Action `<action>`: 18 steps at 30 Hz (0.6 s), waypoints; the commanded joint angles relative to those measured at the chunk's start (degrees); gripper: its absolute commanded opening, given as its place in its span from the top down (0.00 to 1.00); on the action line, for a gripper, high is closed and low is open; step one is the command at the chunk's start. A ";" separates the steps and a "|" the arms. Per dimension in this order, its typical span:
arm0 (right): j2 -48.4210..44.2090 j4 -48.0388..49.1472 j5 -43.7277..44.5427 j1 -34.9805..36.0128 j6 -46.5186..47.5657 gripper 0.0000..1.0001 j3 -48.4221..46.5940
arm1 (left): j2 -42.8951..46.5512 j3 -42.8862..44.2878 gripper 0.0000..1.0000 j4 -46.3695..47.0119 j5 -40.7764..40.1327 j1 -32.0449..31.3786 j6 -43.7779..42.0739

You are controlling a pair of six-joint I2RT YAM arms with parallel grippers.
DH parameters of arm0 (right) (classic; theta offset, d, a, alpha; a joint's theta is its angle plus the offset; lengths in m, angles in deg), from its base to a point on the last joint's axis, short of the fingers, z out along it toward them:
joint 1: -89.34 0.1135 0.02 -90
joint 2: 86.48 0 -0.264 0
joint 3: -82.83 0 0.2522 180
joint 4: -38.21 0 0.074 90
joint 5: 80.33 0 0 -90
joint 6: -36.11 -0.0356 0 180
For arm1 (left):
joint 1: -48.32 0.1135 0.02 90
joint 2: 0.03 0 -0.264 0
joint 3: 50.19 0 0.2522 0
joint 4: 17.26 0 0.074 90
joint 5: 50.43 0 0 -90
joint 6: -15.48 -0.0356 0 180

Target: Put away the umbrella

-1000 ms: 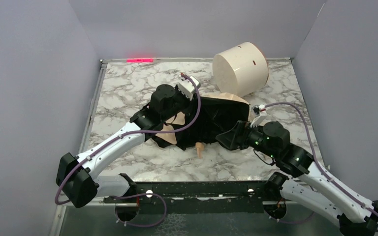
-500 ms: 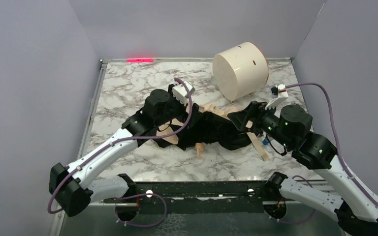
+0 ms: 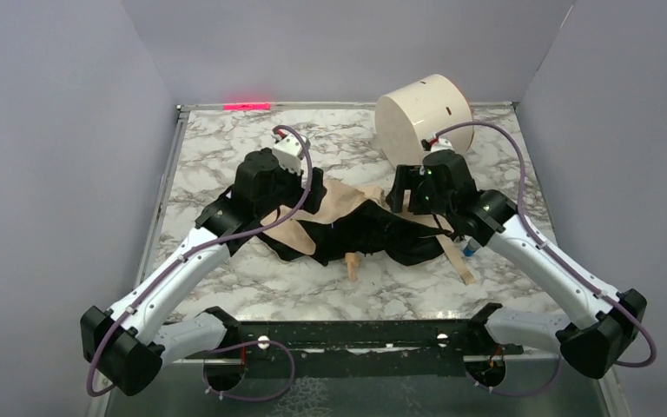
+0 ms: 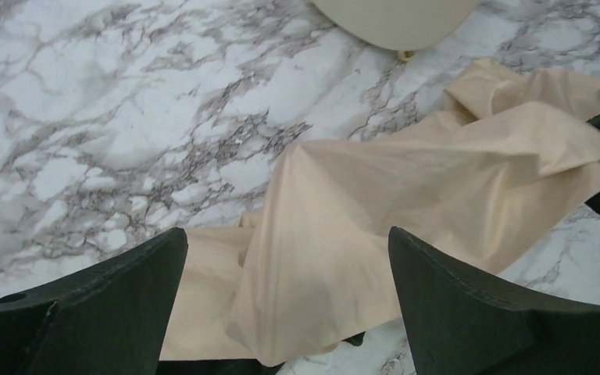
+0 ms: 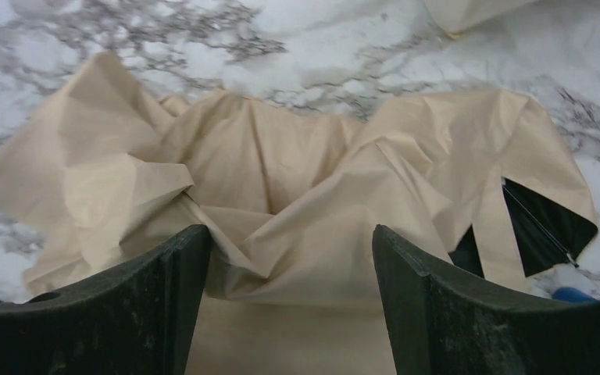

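Crumpled umbrella (image 3: 369,234) fills mid desk (image 3: 217,148), white drum (image 3: 424,120) just beside it blocks the far right, walls (image 3: 69,156) close three sides, leaving passable bare marble at far left, left side and the near strip.

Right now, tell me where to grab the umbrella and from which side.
Probably the handle: it juts toward the near edge, clear of the rest of the umbrella, which lies loose and crumpled. Come down from above, jaws across it.
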 commanded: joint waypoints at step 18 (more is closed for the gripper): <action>21.01 36.36 -24.65 -12.28 -2.02 0.43 18.12 | -26.01 -10.66 0.40 30.14 14.13 0.06 13.05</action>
